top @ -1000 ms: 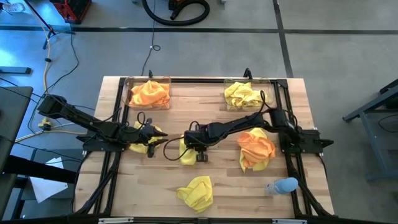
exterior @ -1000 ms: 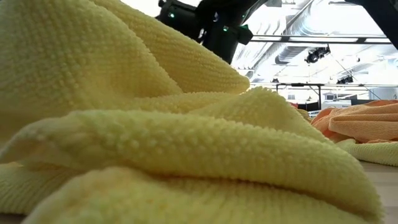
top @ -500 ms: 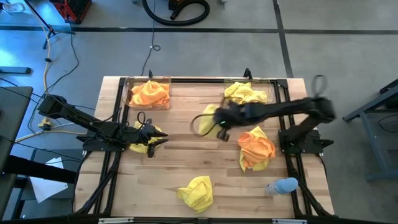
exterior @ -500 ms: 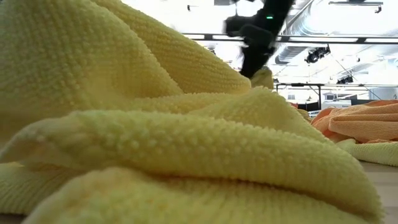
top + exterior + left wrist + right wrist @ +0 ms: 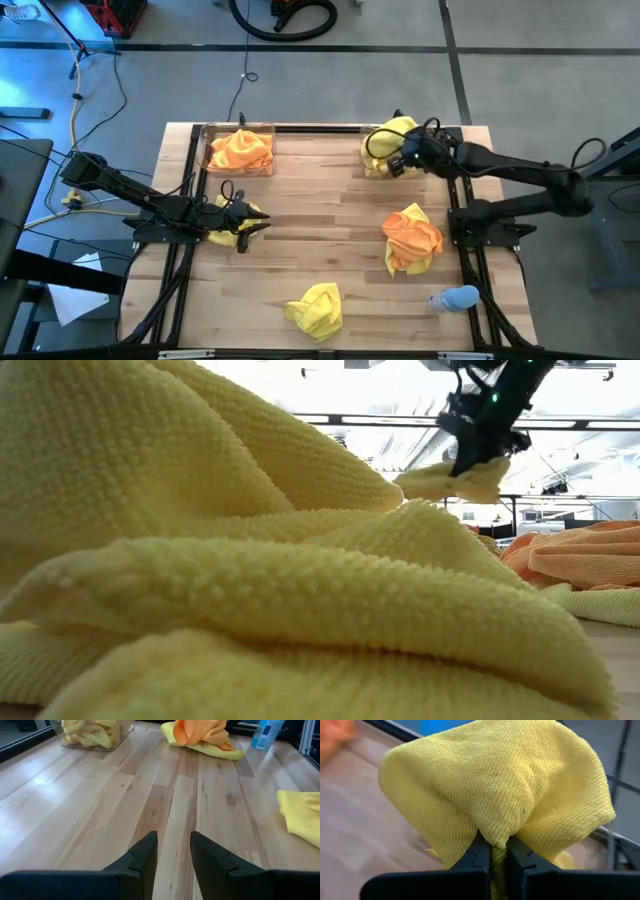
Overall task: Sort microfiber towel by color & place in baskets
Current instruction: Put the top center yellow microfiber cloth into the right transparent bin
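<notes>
My right gripper [image 5: 404, 160] is shut on a yellow microfiber towel [image 5: 388, 133] above the far right basket [image 5: 372, 168], which holds more yellow cloth. The far left basket [image 5: 240, 150] holds orange towels. An orange towel [image 5: 412, 236] lies on a yellow one at the right. Another yellow towel [image 5: 315, 308] lies near the front edge. My left gripper [image 5: 258, 222] stands open at the left over a further yellow towel [image 5: 222, 228], with nothing between its fingers [image 5: 145, 857]. My right gripper pinches a bunched fold of the yellow towel [image 5: 493, 840] between its two fingers [image 5: 476, 855]. The fingers slant downward toward the far edge. The towel is lifted clear of the table, bulging out past the fingertips and drooping beside them [image 5: 455, 480].
A pale blue rounded object [image 5: 455, 298] lies at the front right. Black frame rails [image 5: 195, 190] run along the table's sides and far edge. Bare wood [image 5: 320, 200] lies in the table's middle. In the low view a yellow towel [image 5: 250, 580] close to the camera blocks most of the scene.
My right gripper has swung from the table's middle up and toward the far right basket, rolling its wrist. It has carried the yellow towel, which lay bunched in the middle and is now lifted clear above that basket.
</notes>
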`<state>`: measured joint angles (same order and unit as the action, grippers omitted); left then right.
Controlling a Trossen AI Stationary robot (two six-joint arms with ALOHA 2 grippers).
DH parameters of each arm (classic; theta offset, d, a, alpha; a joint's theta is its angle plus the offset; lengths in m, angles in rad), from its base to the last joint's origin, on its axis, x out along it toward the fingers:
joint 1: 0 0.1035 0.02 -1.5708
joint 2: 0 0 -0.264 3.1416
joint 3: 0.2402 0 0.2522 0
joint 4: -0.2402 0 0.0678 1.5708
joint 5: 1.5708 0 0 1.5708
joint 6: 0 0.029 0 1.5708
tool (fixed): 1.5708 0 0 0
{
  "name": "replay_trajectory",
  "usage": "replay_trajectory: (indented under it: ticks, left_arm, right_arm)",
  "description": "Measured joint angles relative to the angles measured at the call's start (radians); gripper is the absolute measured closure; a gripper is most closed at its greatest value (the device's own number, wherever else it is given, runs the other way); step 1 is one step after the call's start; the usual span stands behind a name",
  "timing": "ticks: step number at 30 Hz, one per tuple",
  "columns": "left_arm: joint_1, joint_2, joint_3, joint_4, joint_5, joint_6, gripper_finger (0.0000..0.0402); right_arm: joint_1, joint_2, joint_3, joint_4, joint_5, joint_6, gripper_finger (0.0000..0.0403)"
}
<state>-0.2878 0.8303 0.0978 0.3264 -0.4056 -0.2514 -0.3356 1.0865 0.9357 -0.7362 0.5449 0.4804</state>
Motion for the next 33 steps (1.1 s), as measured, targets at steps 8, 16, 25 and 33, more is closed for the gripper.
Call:
replay_trajectory:
  ticks: [8, 16, 25, 33]
  left_arm:
    - [0.0, 0.0, 0.0, -0.001, 0.004, 0.0, 0.0296]
    - [0.0, 0.0, 0.0, -0.001, 0.005, -0.004, 0.0296]
    - [0.0, 0.0, 0.0, -0.004, 0.005, -0.032, 0.0296]
    - [0.0, 0.0, 0.0, -0.016, 0.006, -0.034, 0.0296]
  right_arm:
    - [-0.217, 0.079, -0.068, -0.023, -0.087, -0.009, 0.0399]
    - [-0.313, 0.219, -0.068, -0.012, -0.173, -0.009, 0.0399]
    - [-0.347, 0.306, -0.068, -0.05, -0.16, -0.034, 0.0358]
    - [-0.347, 0.208, -0.068, -0.055, -0.156, -0.036, 0.026]
